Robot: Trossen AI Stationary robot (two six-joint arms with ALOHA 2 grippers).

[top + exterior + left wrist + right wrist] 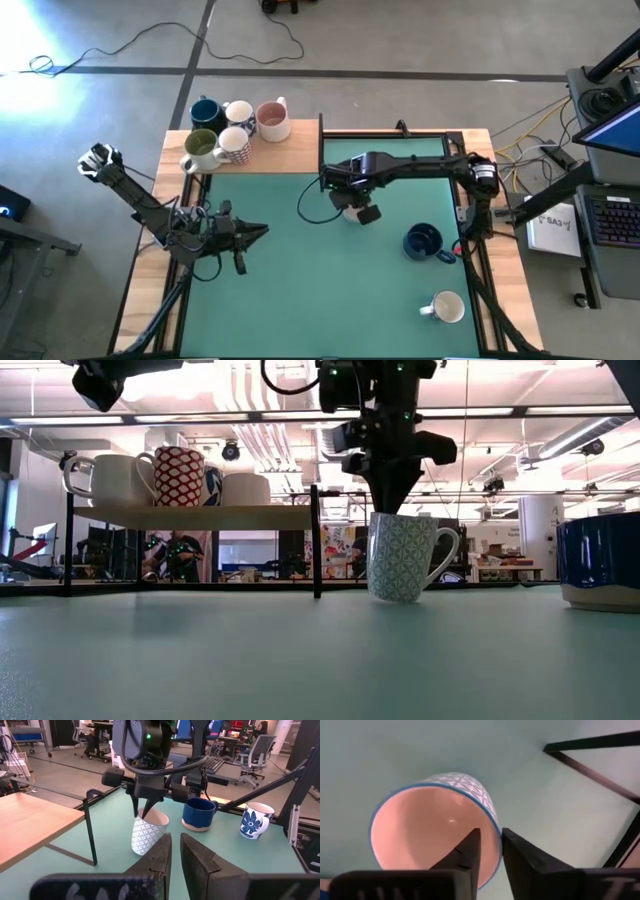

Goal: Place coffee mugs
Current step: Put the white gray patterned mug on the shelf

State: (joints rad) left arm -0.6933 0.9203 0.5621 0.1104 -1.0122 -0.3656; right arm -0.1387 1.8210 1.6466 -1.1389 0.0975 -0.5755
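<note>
My right gripper (350, 205) is shut on the rim of a blue-and-white patterned mug, pink inside (427, 827), near the middle of the green mat. In the low view the mug (400, 560) is at or very near the mat's surface, slightly tilted, with its handle (447, 560) free. My left gripper (260, 232) is shut and empty at the mat's left side, pointing toward that mug. A dark blue mug (425, 242) and a white mug with a blue flower (254, 819) stand on the mat to the right. Several mugs (235, 130) stand on the wooden shelf at the far left. My right gripper pinches the mug's wall at the rim (493, 831), one finger (467, 852) inside the mug and one (525, 860) outside. The fingers come from above, pointing down. The mug is slightly tilted, mouth up; I cannot tell whether its base touches the mat.
A raised wooden shelf (190, 516) on a black frame runs along the far edge, with an upright black post (316, 540) at its end. Cables (315, 205) hang from the right arm. The mat's near left and middle (300, 300) hold nothing.
</note>
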